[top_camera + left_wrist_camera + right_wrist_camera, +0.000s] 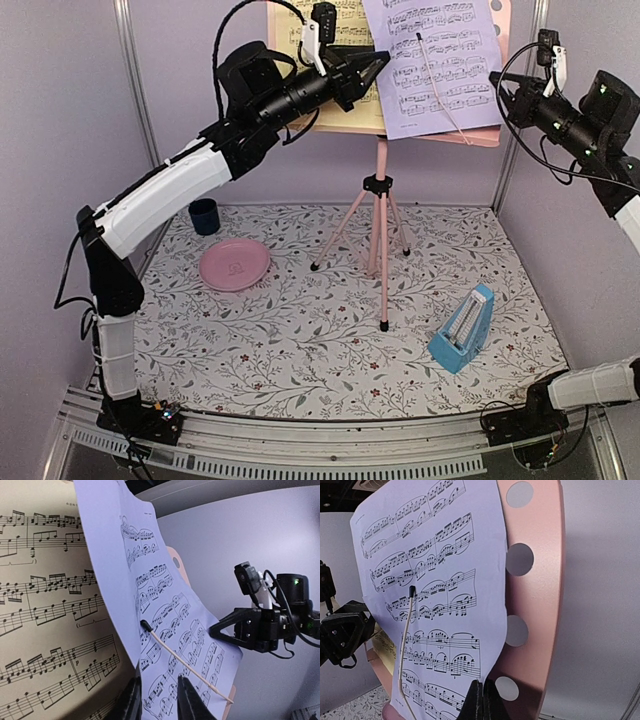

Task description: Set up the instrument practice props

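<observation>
The pink music stand (381, 200) stands at the back centre, and its perforated desk (535, 605) carries both sheets. The yellow sheet (290, 30) is on the left and the lavender sheet (460, 40) on the right, overlapping it. My left gripper (160, 695) is open, its jaws astride the lavender sheet's (115, 555) lower left edge, next to the yellow sheet (45, 605). My right gripper (483, 685) is shut on the lavender sheet's (440, 540) right edge. The blue metronome (462, 328) stands on the table at front right.
A thin page-holder arm with a black tip leans across the lavender sheet. A round pink plate (234, 265) and a dark blue cup (204, 216) sit at the left of the floral table. Grey walls close in on both sides.
</observation>
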{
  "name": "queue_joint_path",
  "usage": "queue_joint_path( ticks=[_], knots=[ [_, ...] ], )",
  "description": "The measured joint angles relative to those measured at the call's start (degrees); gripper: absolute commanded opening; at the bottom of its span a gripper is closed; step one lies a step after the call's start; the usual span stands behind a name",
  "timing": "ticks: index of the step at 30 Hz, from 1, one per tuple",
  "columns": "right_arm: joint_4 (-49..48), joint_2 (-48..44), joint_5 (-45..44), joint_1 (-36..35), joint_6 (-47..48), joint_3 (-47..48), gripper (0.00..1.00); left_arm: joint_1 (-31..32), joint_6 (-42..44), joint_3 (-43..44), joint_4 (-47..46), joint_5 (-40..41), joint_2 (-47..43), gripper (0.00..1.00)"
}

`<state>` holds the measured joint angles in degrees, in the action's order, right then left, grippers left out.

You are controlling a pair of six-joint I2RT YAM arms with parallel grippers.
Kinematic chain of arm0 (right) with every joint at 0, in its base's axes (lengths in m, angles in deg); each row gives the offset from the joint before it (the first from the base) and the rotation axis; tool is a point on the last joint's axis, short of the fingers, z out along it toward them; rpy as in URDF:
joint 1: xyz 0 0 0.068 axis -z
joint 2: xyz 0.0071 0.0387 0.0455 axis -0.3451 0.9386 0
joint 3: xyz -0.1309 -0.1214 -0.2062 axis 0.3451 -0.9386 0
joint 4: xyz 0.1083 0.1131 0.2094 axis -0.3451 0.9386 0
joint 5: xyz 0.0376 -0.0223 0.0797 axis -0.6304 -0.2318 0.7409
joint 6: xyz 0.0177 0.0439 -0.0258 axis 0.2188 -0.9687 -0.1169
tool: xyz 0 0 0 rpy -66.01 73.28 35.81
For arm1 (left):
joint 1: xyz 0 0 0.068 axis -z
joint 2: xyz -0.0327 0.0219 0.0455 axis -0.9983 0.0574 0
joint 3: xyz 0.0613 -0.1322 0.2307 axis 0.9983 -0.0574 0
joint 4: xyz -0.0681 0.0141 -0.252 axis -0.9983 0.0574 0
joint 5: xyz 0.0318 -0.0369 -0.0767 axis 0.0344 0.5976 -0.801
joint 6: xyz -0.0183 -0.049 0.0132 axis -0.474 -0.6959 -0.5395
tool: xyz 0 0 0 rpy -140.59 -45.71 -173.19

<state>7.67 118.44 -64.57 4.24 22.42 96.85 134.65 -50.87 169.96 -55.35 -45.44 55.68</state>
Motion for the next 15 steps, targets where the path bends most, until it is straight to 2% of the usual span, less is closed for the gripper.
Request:
queue_joint_path(
  ticks=[11, 15],
  knots=[
    [-3.67, -3.37, -0.35, 0.00, -0.63, -5.46, 0.00, 0.07, -2.38, 0.02, -1.01, 1.46, 0.13, 0.28],
    [-4.57, -4.09, -0.76, 0.00, -0.83, -7.17, 0.00, 0.07, -3.13, 1.64, -0.87, 2.01, 1.14, 0.23]
  ],
)
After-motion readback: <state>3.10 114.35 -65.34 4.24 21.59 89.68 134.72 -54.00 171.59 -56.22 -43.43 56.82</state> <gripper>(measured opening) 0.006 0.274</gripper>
